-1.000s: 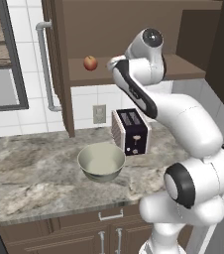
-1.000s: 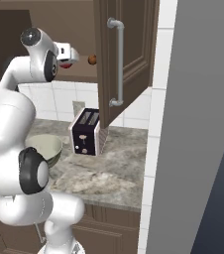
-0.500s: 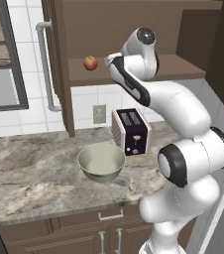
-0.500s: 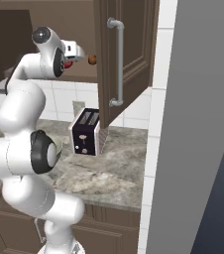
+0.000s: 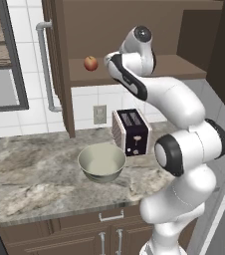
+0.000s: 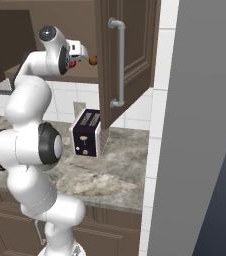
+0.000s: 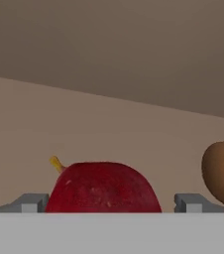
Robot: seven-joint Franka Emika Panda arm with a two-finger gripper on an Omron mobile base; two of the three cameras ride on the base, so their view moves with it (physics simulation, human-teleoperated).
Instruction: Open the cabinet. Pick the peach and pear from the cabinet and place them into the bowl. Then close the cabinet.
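While I look along the hand, my pincer (image 7: 106, 206) stands wide open, a grey fingertip (image 7: 29, 203) at seven o'clock and the other at five o'clock, and the red pear (image 7: 103, 189) sits between them at six o'clock, close up, its yellow stem pointing to ten o'clock. I cannot tell whether either tip touches it. A brown round fruit (image 7: 223, 173) lies just beside the pear at three o'clock, partly cut off by the edge. Both rest on the brown shelf (image 7: 109, 134) inside the cabinet, whose back wall fills the far part of that view.

From the left base view, nearest me is the marble countertop (image 5: 30, 184). The pale green bowl (image 5: 102, 162) stands on it near the centre, with nothing visible in it, and a dark toaster (image 5: 132, 132) stands just behind it at two o'clock. Above them, the cabinet (image 5: 59, 60) is open, its door swung out with the long silver handle (image 5: 45, 64) at ten o'clock. The peach (image 5: 90, 63) rests on the shelf at eleven o'clock, near my arm's wrist but apart from it.

In the right base view, the hand reaches into the cabinet at eleven o'clock, with the brown fruit just past it and the other open door at twelve o'clock.
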